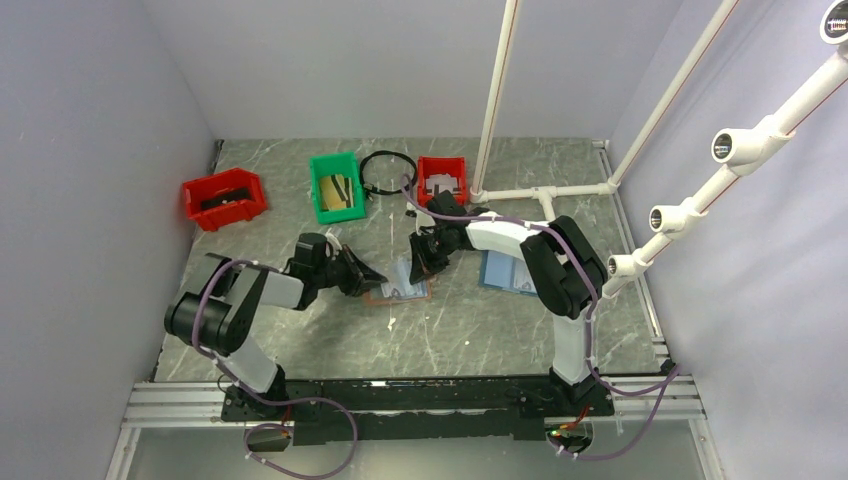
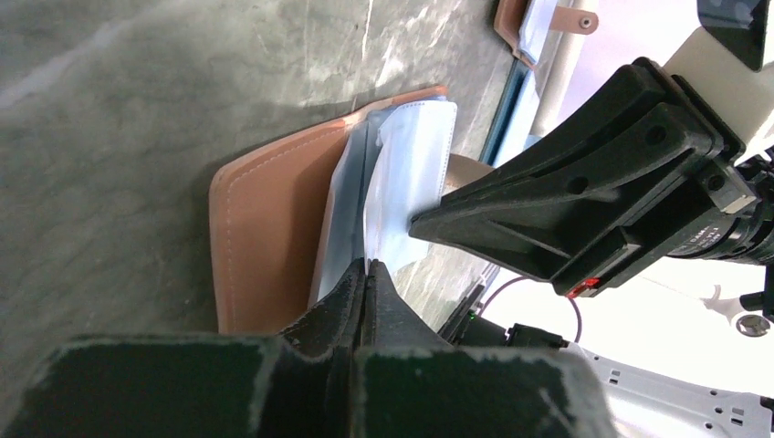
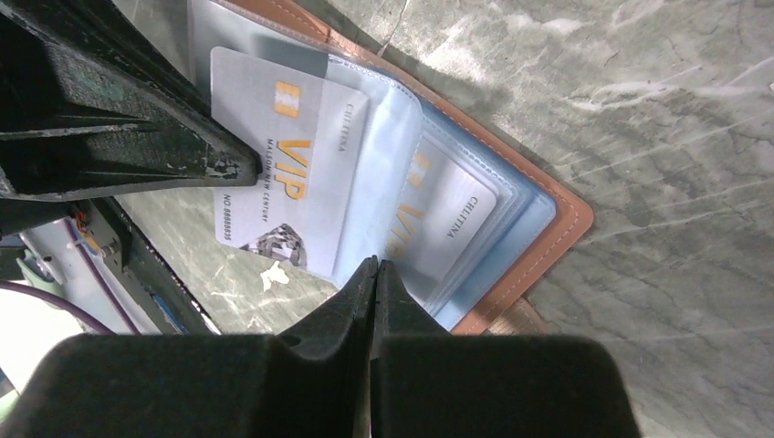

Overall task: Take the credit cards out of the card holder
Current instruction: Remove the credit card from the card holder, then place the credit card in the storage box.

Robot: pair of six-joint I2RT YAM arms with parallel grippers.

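Open on table (image 1: pixel 470 330) between hands, card holder (image 1: pixel 400 290); left hand (image 2: pixel 365 274) and right hand (image 3: pixel 376 269) both pinched together at its pale blue pages; VIP credit card (image 3: pixel 283 173) just ahead-left of right tips, lengthwise along reach; left nearer.

Colour rundown, tabletop
holder (image 3: pixel 559 217): reddish-brown cover, pale stitching, pale blue translucent pages. cards (image 3: pixel 283 173): light grey, orange VIP lettering, small dark print. table (image 3: pixel 657 137): grey-green marble, white veins. red bins (image 1: pixel 224 197), green bin (image 1: pixel 336 186).
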